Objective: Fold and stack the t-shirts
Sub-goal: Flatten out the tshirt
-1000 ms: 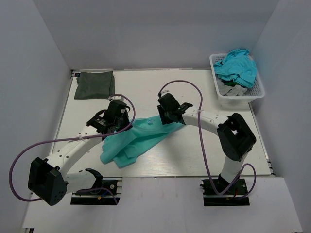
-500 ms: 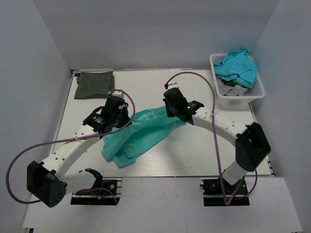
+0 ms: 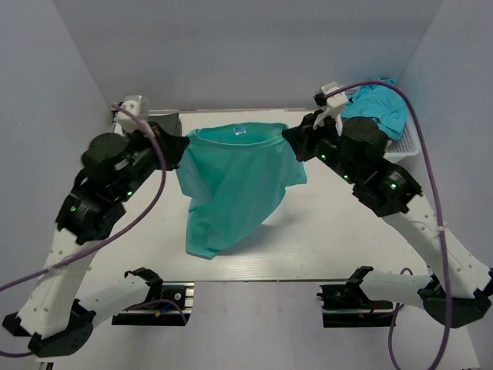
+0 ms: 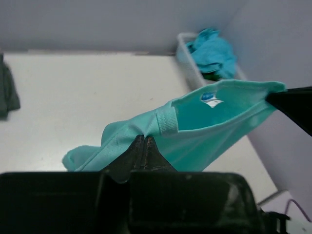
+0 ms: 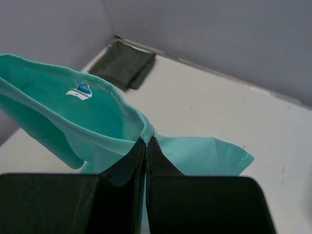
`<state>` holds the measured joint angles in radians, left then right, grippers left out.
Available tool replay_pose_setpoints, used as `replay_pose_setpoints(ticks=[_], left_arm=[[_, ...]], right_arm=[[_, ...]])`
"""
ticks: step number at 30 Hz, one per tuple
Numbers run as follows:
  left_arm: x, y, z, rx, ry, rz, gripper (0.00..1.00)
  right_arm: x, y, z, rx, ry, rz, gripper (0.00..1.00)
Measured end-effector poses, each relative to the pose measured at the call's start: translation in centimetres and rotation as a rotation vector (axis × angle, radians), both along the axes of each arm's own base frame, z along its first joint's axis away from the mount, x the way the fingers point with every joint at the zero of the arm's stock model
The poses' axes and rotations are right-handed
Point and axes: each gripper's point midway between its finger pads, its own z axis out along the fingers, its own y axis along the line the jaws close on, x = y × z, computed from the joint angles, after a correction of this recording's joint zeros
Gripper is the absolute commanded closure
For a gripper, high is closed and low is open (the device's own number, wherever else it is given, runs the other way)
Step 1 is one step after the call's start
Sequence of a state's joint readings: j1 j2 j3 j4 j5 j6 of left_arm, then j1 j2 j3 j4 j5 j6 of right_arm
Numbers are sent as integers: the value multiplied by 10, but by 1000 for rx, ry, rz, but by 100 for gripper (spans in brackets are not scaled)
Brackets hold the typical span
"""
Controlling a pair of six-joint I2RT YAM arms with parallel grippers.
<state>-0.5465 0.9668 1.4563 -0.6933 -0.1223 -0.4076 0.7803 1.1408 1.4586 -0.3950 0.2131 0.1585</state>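
Observation:
A teal-green t-shirt (image 3: 231,181) hangs spread in the air above the table, neck label (image 3: 239,131) at the top. My left gripper (image 3: 182,143) is shut on its left shoulder and my right gripper (image 3: 289,139) is shut on its right shoulder. In the left wrist view the closed gripper (image 4: 144,139) pinches the teal-green t-shirt (image 4: 204,126) beside the collar. The right wrist view shows the right gripper (image 5: 147,140) clamped on the teal-green t-shirt's (image 5: 87,112) shoulder seam. A dark olive-green t-shirt (image 5: 126,63), folded square, lies at the table's far left corner, mostly hidden behind the left arm in the top view.
A white basket (image 3: 404,142) at the far right holds blue cloth (image 3: 377,104); the basket (image 4: 187,58) also shows in the left wrist view. Grey walls close in the table (image 3: 339,223) on three sides. Purple cables loop from both arms.
Both arms have risen and spread apart, lifting the teal-green t-shirt from a crumpled heap on the table until it hangs open. The right gripper closed on its shoulder.

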Motion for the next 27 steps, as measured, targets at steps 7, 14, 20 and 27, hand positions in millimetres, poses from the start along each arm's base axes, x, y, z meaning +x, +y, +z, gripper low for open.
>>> replay_pose_setpoints(ticks=[7,14,20,27], left_arm=[[-78,-1,101,-106,-266,-251,100],[-167,-9,181,-197,-500,-564,100],[-218,-7,220,-243,-625,-732,100],[-230,-6,235,-267,-655,-771,100]], right_arm=[[-61,-20,83,123,-172,175,100],[-155,-56,174,272,-394,405,100],[-220,-89,231,356,-563,534,100],[-235,-92,235,367,-580,589,100]])
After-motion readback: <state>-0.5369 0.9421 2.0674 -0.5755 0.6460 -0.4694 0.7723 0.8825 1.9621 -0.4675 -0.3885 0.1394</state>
